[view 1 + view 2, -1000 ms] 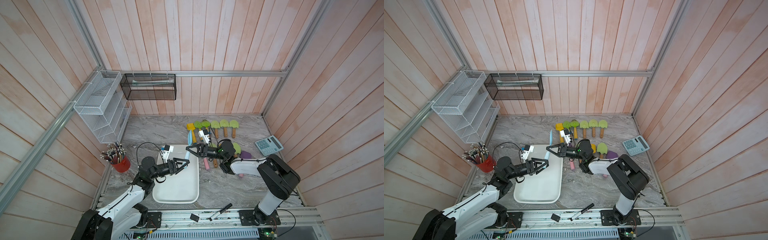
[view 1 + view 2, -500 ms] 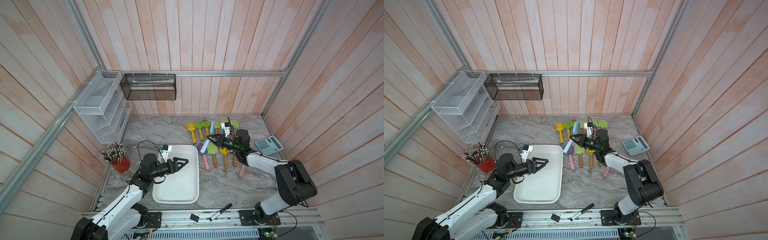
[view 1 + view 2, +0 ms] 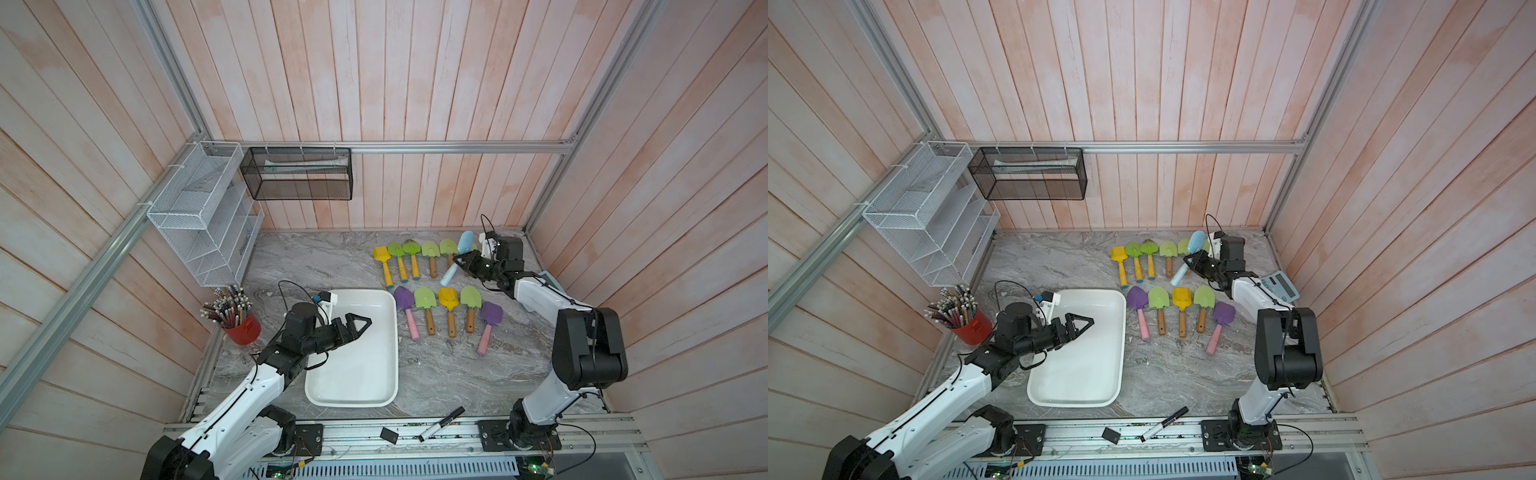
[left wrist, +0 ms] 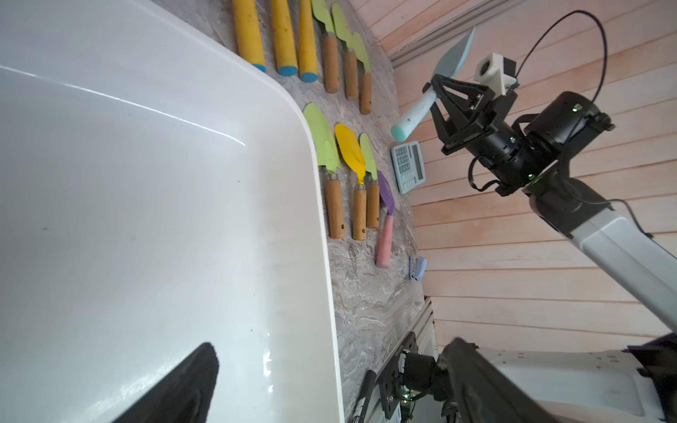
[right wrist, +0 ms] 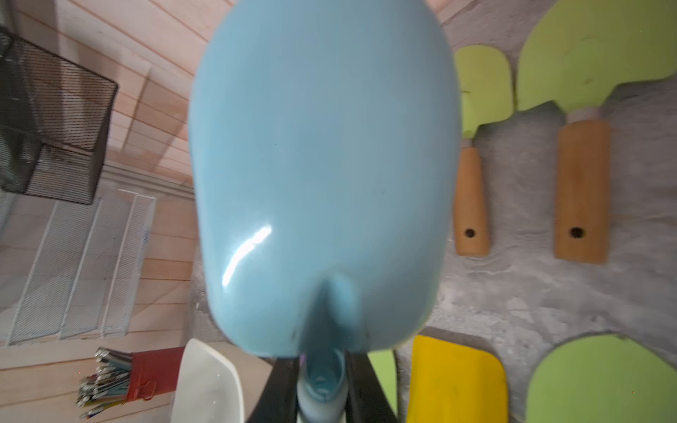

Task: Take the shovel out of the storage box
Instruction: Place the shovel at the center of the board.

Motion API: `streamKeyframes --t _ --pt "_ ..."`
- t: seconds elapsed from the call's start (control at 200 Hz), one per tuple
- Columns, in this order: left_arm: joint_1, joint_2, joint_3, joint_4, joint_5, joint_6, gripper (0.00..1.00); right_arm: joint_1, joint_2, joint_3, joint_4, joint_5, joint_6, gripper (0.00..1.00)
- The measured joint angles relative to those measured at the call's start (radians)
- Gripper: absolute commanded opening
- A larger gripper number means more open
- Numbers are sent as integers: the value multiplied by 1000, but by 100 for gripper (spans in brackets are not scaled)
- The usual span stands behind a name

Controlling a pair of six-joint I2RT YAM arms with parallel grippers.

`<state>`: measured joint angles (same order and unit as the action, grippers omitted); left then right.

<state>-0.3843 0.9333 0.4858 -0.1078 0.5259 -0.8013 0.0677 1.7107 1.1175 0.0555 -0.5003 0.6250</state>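
Note:
The storage box (image 3: 357, 374) is a shallow white tub on the marble table, seen in both top views (image 3: 1079, 365), and nothing lies in it. My left gripper (image 3: 365, 324) hovers over its far half, open and empty; in the left wrist view its dark fingers (image 4: 194, 384) frame the box wall (image 4: 146, 183). My right gripper (image 3: 459, 262) is at the back right, shut on the handle of a light blue shovel (image 3: 465, 242). That shovel (image 4: 421, 110) hangs tilted in the air above the back row. Its blade (image 5: 322, 164) fills the right wrist view.
Two rows of toy shovels (image 3: 428, 303) lie right of the box. A calculator (image 3: 1281, 286) sits by the right wall and a red pencil cup (image 3: 243, 328) at the left. A marker (image 3: 442, 423) lies on the front rail. A wire rack (image 3: 203, 216) and mesh basket (image 3: 297, 174) hang behind.
My right gripper has carried the blue shovel from the box's far edge over to the back right. My left gripper has opened wider and stayed over the box.

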Motion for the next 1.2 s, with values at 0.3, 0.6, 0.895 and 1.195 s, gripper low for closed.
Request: streamKeyframes --t 0.3,0.6,0.895,1.195 --pt "4 -57 28 -132 -132 57 100 -88 128 201 -208 223 -122 8" --pt "5 -99 85 -261 -312 129 100 -86 219 370 -342 451 -216 8" --pt "11 -137 98 -310 -411 148 100 -95 314 418 -415 545 -264 9" --pt "24 -206 116 -346 -482 163 100 -97 401 485 -443 571 -278 9"
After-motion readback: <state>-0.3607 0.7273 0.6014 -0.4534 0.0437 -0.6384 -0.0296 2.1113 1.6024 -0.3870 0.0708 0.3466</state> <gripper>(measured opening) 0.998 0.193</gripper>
